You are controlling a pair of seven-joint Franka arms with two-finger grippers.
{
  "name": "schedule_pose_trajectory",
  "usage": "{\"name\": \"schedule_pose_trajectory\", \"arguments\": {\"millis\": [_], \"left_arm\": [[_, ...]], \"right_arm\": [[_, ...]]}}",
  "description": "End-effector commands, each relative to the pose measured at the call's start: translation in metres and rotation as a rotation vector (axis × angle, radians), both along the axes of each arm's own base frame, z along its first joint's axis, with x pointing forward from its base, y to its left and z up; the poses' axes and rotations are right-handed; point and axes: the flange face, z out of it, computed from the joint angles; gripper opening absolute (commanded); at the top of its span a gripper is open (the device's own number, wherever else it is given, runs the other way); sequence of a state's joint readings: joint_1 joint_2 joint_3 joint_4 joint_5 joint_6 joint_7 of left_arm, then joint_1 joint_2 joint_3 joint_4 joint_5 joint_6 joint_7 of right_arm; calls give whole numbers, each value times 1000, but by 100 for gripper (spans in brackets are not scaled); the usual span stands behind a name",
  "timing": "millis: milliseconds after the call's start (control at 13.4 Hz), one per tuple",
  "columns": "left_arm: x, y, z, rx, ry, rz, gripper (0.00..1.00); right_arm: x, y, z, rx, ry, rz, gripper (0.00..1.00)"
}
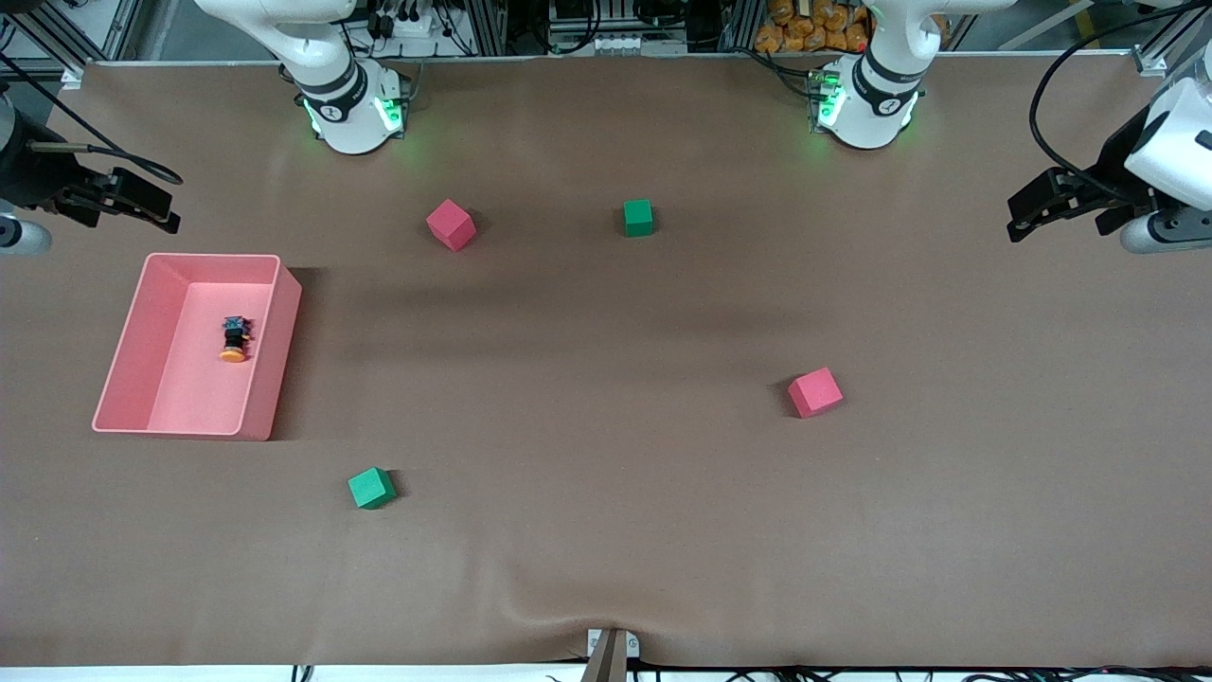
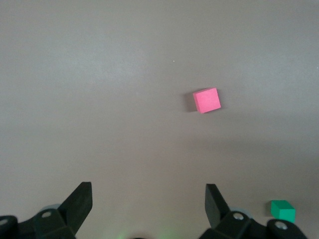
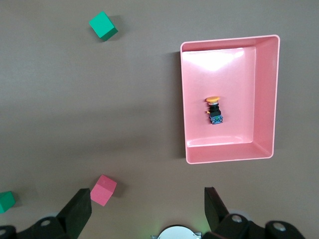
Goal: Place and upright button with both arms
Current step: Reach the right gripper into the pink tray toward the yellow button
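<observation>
The button (image 1: 233, 341) lies on its side on the floor of a pink bin (image 1: 213, 256), its orange cap toward the front camera and its bluish end away from it. The right wrist view shows it too (image 3: 214, 110), inside the bin (image 3: 229, 40). My right gripper (image 1: 169, 220) hangs open and empty over the table at the right arm's end, apart from the bin; it also shows in its wrist view (image 3: 148, 201). My left gripper (image 1: 1015, 227) hangs open and empty over the left arm's end of the table, seen also in its wrist view (image 2: 148, 199).
Foam cubes lie on the brown table: a red cube (image 1: 450, 224) and a green cube (image 1: 638, 217) near the arm bases, a red cube (image 1: 815, 392) toward the left arm's end, and a green cube (image 1: 371, 488) nearer the front camera than the bin.
</observation>
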State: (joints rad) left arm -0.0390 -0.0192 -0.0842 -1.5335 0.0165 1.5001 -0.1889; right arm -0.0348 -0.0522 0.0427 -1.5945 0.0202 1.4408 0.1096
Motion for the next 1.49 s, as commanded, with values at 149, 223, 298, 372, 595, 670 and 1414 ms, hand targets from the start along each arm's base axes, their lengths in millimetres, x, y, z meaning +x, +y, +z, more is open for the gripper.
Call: {"name": "schedule_pose_trajectory", "arguments": {"millis": [149, 223, 298, 372, 595, 670, 1414], "left_arm": [[-3, 1, 6, 3, -8, -26, 100], [-3, 2, 6, 3, -8, -22, 100], [-3, 4, 8, -5, -12, -18, 100], [-2, 6, 9, -8, -14, -16, 100], [0, 0, 4, -4, -6, -14, 100], [0, 2, 4, -2, -6, -17, 100], [0, 1, 4, -5, -4, -21, 100]], "right_arm": [[-4, -3, 2, 4, -5, -1, 100], [-4, -6, -1, 3, 1, -7, 100], [-3, -13, -5, 0, 10, -20, 100], [-1, -28, -17, -14, 35, -44, 100], [3, -71, -83, -30, 152, -115, 100], [2, -83, -111, -24, 192, -127, 100], [5, -173, -307, -45, 320, -27, 100]]}}
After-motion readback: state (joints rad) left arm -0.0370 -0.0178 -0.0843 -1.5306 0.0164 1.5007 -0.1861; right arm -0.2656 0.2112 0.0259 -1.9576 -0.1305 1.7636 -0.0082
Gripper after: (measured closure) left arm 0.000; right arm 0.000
